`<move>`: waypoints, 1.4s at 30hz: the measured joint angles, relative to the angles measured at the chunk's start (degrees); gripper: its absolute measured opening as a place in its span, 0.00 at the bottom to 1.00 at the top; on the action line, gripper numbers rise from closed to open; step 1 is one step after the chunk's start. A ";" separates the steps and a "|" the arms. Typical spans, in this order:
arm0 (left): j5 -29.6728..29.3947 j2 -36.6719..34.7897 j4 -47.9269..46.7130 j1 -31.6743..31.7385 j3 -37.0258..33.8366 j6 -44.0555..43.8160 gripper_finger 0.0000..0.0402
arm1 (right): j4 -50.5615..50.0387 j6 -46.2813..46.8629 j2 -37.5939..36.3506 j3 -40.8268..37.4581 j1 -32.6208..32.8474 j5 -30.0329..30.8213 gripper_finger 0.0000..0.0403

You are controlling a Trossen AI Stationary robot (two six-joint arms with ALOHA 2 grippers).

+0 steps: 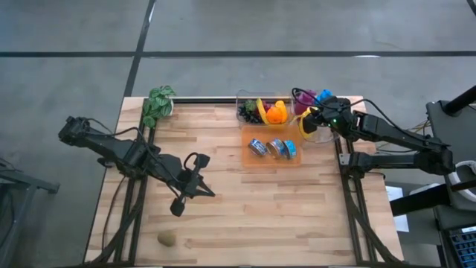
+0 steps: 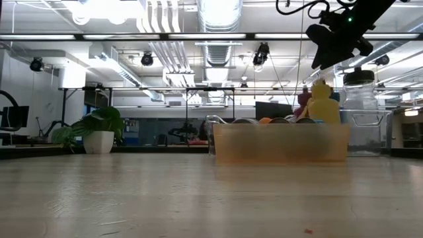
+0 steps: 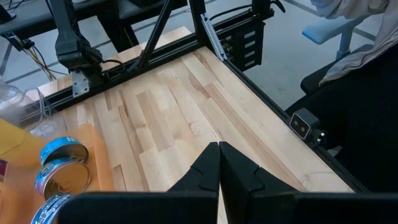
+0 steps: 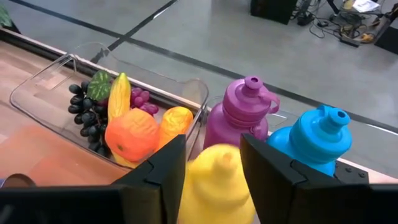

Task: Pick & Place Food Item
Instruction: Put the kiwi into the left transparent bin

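A small greenish-brown food item (image 1: 166,238) lies on the bare table near its front left corner. A clear tray (image 1: 249,100) at the far edge holds an orange (image 4: 130,137), grapes (image 4: 84,112) and other fruit. My right gripper (image 4: 214,155) is open just over a yellow bottle (image 4: 217,186) in a clear bin (image 2: 360,132) at the far right, one finger on either side of the bottle's top. My left gripper (image 3: 219,168) hangs shut over the table's left middle (image 1: 178,207), with nothing in it. My right gripper comes slanting down from the table's right side, and its fingers (image 4: 168,162) flank the yellow bottle's cap (image 4: 219,158). Whether they touch it I cannot tell. The bottle stands upright in the bin.
An orange tray (image 1: 297,160) with three blue cans (image 1: 273,147) sits in front of the fruit tray. A purple bottle (image 4: 239,118) and a blue bottle (image 4: 314,140) stand beside the yellow one. A potted plant (image 1: 158,104) is at the far left corner.
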 joint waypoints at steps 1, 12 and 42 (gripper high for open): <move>0.01 0.00 0.00 0.00 -0.01 -0.02 0.01 | 0.00 -0.02 0.00 0.00 0.00 0.00 0.37; -0.02 0.00 -4.53 -0.50 0.00 -5.30 0.01 | 1.95 -1.34 -2.18 0.04 0.49 -1.21 0.46; -0.65 1.42 -15.51 -25.04 -12.62 -71.76 0.01 | 14.03 -15.56 -6.50 0.04 16.34 -38.49 0.02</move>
